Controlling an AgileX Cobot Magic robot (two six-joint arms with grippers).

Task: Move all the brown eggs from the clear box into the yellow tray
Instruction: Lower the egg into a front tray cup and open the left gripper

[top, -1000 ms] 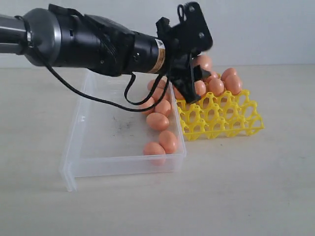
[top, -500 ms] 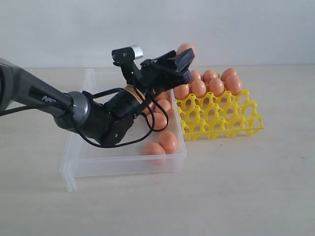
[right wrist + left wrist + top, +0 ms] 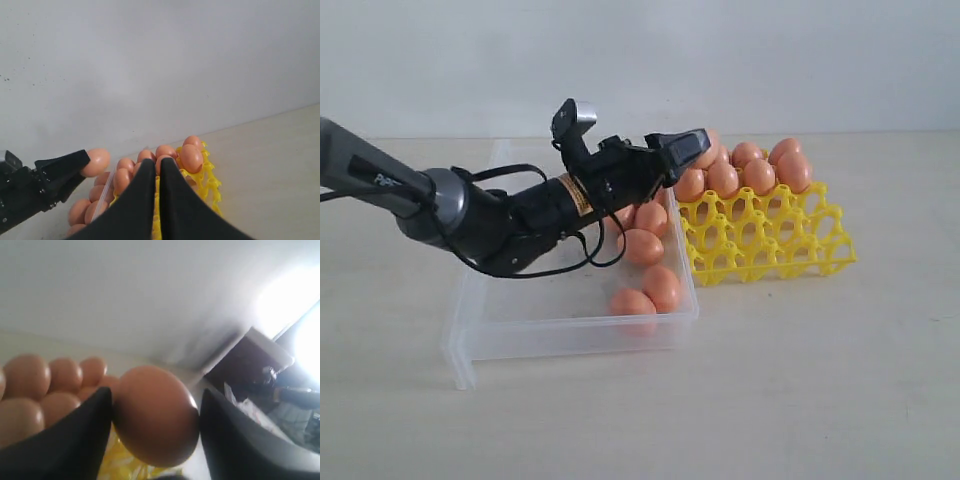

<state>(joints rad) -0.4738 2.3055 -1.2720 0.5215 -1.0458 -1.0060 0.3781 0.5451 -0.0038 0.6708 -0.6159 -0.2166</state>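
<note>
Between the jaws of my left end effector (image 3: pixel 698 150) sits one egg (image 3: pixel 155 415), gripped across its middle; the tray (image 3: pixel 770 245) lies just ahead and below, the box (image 3: pixel 520 300) beneath my wrist. Light, smooth, likely slippery and brittle, I judge: squeeze gently at the widest girth. My right end effector (image 3: pixel 157 167) is clenched, empty.

1. You are in a robot test room, like a lab.
2. You see a plain pale table (image 3: pixel 800 400) and a bare white wall (image 3: pixel 820 60).
3. A black robot arm (image 3: pixel 470 215) reaches over the table.
4. Far off, blurry clutter (image 3: pixel 280 395) sits by a bright light (image 3: pixel 295 305).
</note>
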